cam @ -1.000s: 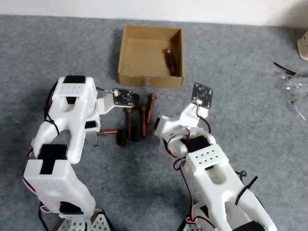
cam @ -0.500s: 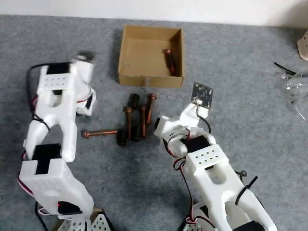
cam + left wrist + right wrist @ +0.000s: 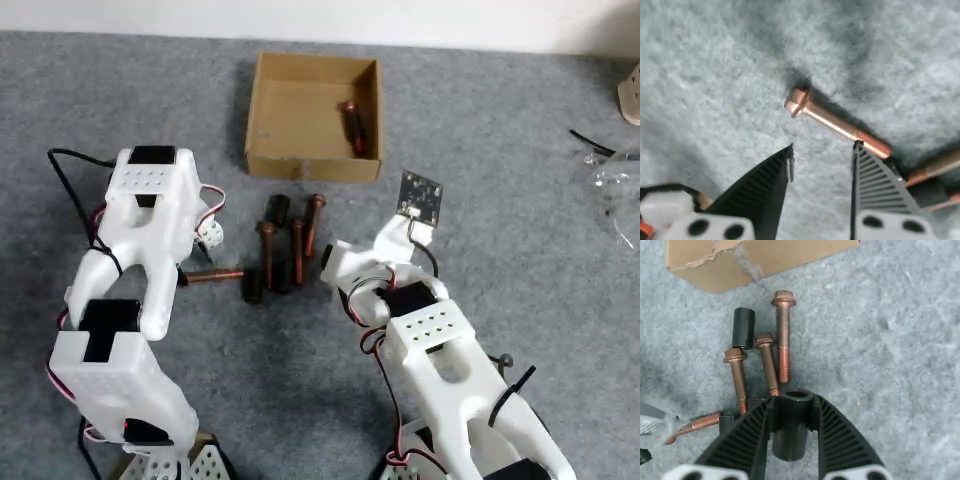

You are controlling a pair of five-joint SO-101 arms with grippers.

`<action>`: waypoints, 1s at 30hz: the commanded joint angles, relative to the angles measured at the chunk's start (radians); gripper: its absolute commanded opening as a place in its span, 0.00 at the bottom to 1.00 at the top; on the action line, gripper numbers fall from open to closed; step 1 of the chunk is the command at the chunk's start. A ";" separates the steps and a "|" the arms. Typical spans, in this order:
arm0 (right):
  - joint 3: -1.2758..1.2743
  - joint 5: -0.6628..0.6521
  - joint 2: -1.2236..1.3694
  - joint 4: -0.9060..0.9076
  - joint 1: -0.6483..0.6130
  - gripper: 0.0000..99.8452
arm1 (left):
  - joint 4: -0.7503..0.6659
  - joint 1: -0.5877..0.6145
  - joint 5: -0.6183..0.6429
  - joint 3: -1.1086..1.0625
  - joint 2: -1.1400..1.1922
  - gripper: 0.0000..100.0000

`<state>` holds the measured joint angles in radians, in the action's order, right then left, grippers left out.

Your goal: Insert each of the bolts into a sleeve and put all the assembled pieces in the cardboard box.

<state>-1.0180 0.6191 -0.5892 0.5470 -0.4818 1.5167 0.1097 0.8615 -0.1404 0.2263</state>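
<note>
Left pincer (image 3: 823, 147): swung out left half second ago, now back over lone bolt (image 3: 835, 125). Jaws wide, both on one side of shank, nothing gripped. Lone bolt flat on tabletop (image 3: 520, 300), position unchanged, threaded end toward bolt cluster (image 3: 290, 250). Bolt cluster and loose sleeve (image 3: 277, 208) undisturbed. Cardboard box (image 3: 310, 167): one assembled piece (image 3: 352, 127) inside. Right pincer (image 3: 793, 401): stationary throughout, clamped on held sleeve (image 3: 790, 435), bore facing bolt cluster. Meaning: I judge re-approach for grasp; insertion pending, several bolts outstanding.
</note>
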 commanded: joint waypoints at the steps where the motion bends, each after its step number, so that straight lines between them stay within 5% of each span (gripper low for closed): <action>1: 0.004 -0.017 -0.004 -0.033 0.010 0.00 | -0.002 -0.018 0.095 0.001 0.005 0.18; 10: 0.004 -0.017 -0.004 -0.033 0.010 0.00 | -0.187 -0.019 0.212 0.012 0.226 0.18; 30: 0.004 -0.018 -0.004 -0.033 0.010 0.00 | -0.118 -0.084 0.212 0.045 0.308 0.17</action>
<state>-1.0180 0.6145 -0.5892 0.5470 -0.4818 1.3955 0.0575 1.0641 -0.0990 0.4979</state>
